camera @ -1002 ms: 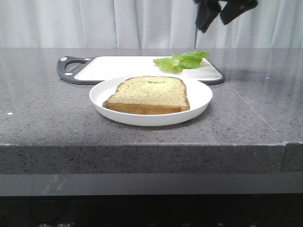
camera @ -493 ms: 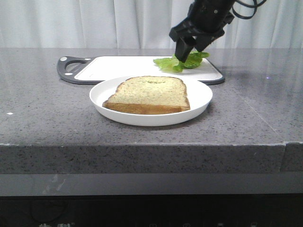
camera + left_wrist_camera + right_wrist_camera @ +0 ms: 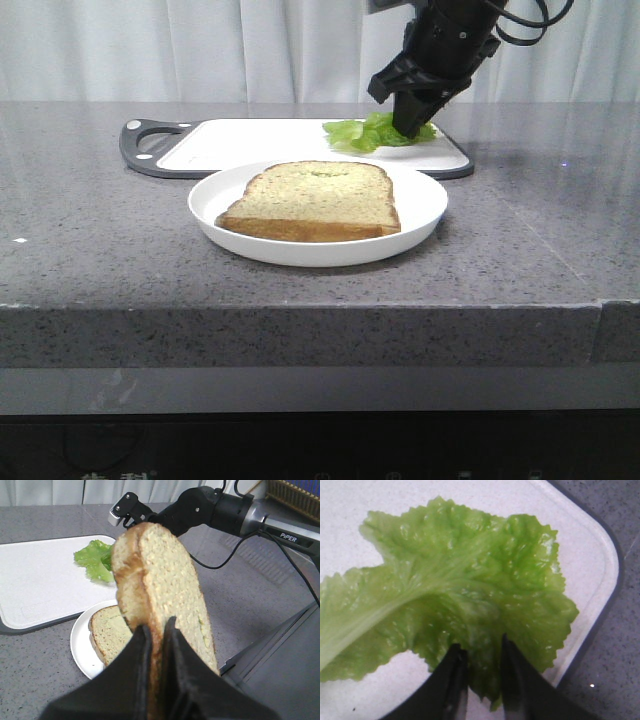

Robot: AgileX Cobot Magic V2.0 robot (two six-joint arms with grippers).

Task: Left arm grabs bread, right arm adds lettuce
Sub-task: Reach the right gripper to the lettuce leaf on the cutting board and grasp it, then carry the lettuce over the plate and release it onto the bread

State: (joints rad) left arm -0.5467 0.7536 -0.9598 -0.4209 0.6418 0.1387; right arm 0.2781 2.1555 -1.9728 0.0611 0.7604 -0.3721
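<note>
Both hands (image 3: 479,672) full — bread (image 3: 160,580), lettuce (image 3: 450,590)

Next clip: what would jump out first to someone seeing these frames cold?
The left gripper holds a thick slice of bread upright, high above the white plate, where a second slice lies flat. Behind the plate, the right gripper has its fingers around the edge of the lettuce lying on the white cutting board.

Grey speckled stone counter (image 3: 520,250); pale pleated curtain (image 3: 200,50) behind; soft even light.
</note>
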